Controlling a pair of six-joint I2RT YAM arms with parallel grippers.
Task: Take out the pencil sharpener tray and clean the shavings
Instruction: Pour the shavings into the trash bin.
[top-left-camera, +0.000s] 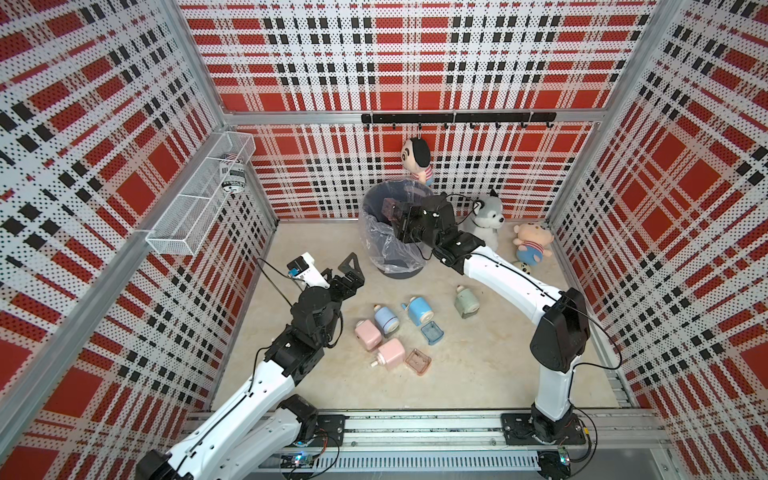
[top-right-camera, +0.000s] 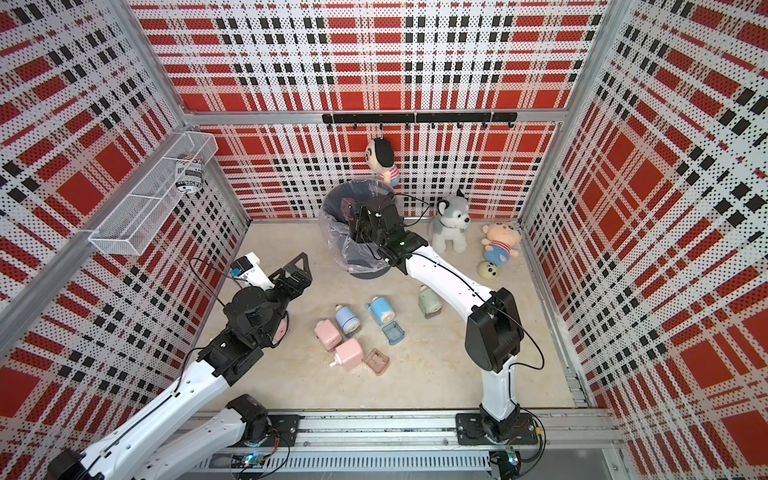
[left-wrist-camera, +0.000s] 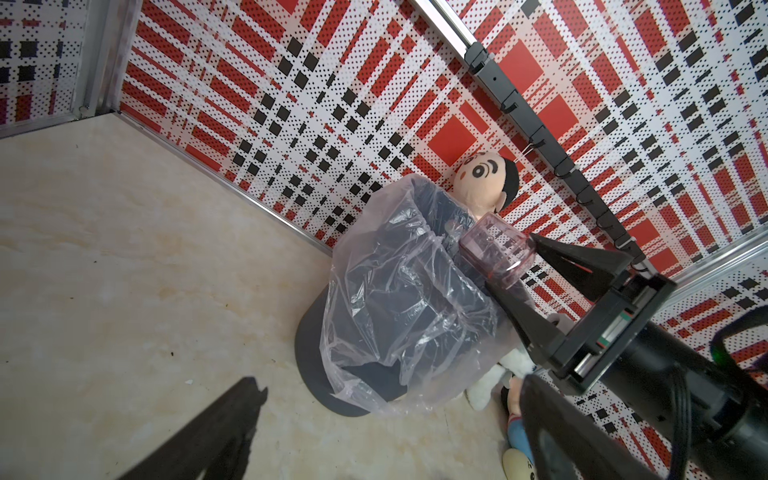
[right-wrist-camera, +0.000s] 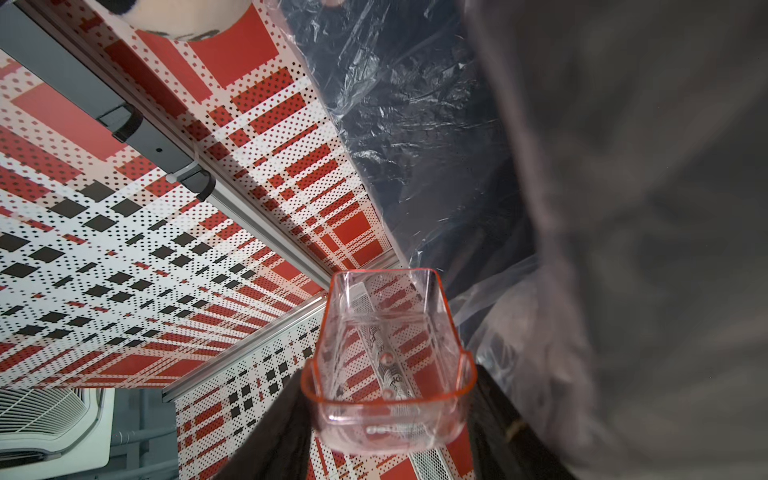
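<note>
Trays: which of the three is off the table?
The clear pink tray in the right gripper, over the bin; the blue tray and second pink tray lie on the table.

Husky plush (top-left-camera: 487, 218) far right, striped-shirt doll (top-left-camera: 532, 245) beside it, boy doll (top-left-camera: 417, 157) hanging from hook rail (top-left-camera: 478, 117), wire basket (top-left-camera: 187, 216) on left wall

Round cream plush (top-left-camera: 524, 269) half behind right arm (top-left-camera: 511, 278), grey blur (right-wrist-camera: 644, 208) unidentifiable
</note>
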